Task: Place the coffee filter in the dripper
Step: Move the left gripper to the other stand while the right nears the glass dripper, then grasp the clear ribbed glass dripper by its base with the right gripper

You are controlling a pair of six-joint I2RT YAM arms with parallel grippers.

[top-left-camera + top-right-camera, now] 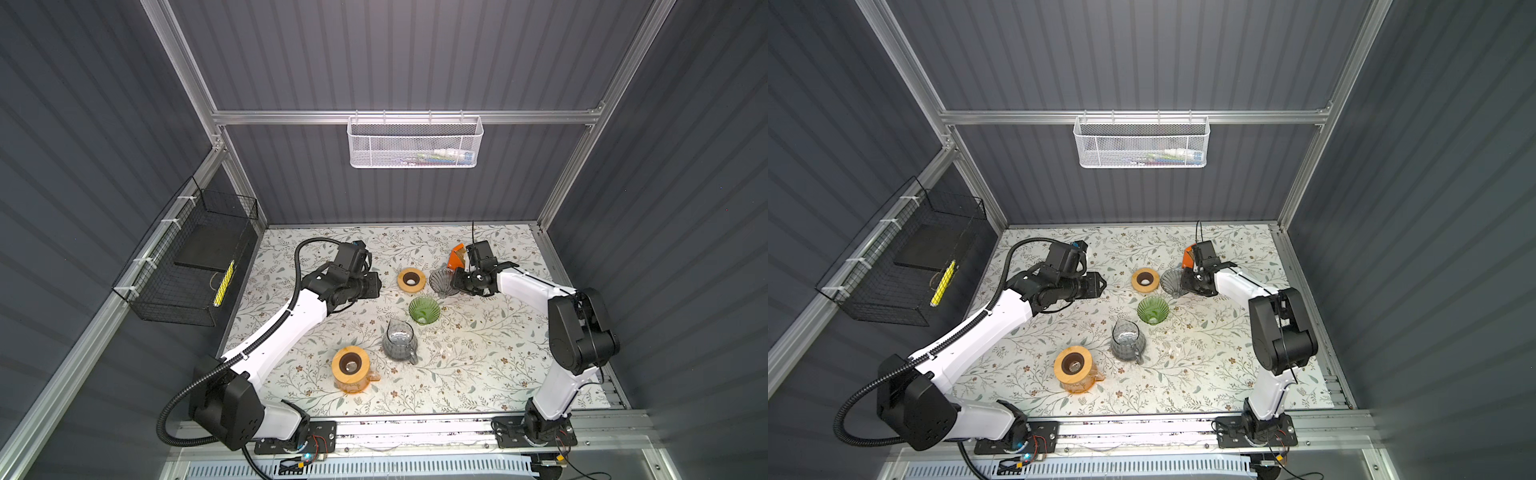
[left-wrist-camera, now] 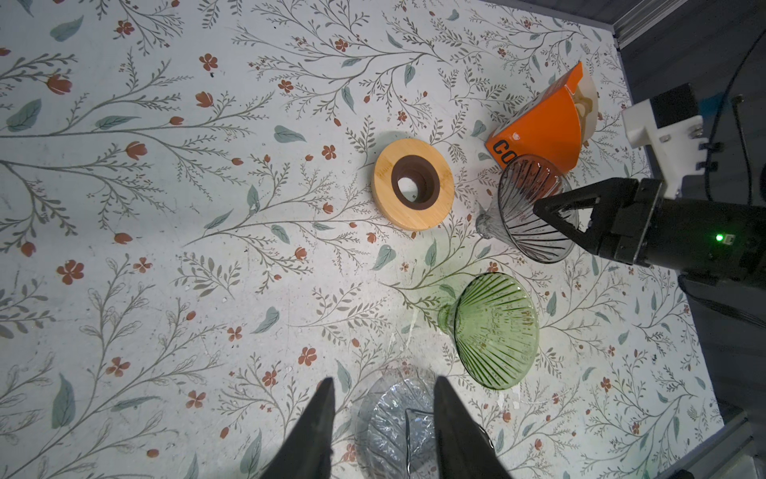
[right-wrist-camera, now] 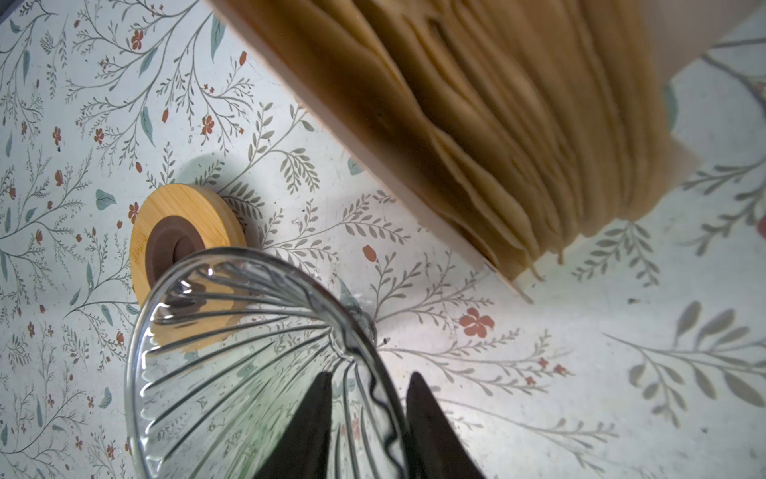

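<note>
Tan paper coffee filters [image 3: 518, 124] are stacked in an opened orange box [image 1: 456, 259] [image 2: 539, 128] at the back right of the table. Next to the box a clear ribbed glass dripper [image 1: 441, 281] [image 2: 526, 215] [image 3: 232, 352] stands upright. My right gripper [image 3: 369, 375] [image 1: 457, 281] straddles its rim, one finger inside the cone and one outside, with a gap still showing, so it is open. A green glass dripper [image 1: 424, 309] [image 2: 493, 331] stands upright nearer the front. My left gripper [image 2: 383, 379] [image 1: 378, 284] hovers open and empty.
A loose wooden ring [image 1: 411, 279] [image 2: 413, 183] lies just left of the clear dripper. A clear glass carafe [image 1: 400, 343] [image 2: 393, 419] stands mid-table, under the left fingers. An orange carafe with a wooden collar [image 1: 351, 369] stands front left. Wire baskets hang on the left and back walls.
</note>
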